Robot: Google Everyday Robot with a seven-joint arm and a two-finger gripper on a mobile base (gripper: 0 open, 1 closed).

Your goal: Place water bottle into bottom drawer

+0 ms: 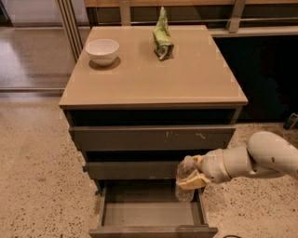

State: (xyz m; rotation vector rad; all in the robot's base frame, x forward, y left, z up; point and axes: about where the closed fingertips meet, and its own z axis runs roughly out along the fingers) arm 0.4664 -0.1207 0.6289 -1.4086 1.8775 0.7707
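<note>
The water bottle (183, 189) is held upright at the right side of the open bottom drawer (144, 214). Its cap reaches up in front of the middle drawer (130, 170). Whether its base touches the drawer floor cannot be told. The gripper (190, 176) reaches in from the right, low and just in front of the drawers, at the end of a white arm (260, 158). Its tan jaws are pinching the bottle about its middle, one above and one below the spot where they cross the clear plastic.

The bottom drawer is pulled out toward the camera, and its grey inside is empty. The middle drawer above it is out only a little. The top drawer (153, 138), wider and marked with pale scratches on its front, is also out only a little, with a dark gap above it.

The table (153, 79) has a smooth tan top. A white bowl (102, 50) sits near its back left corner, and a green-and-white snack bag (162, 35) stands near the back edge, right of the bowl and well apart from it.

The floor (37, 176) is pale speckled stone. Behind the table runs a wooden rail (195, 3) on posts, and the space to the right of the table is dark.
</note>
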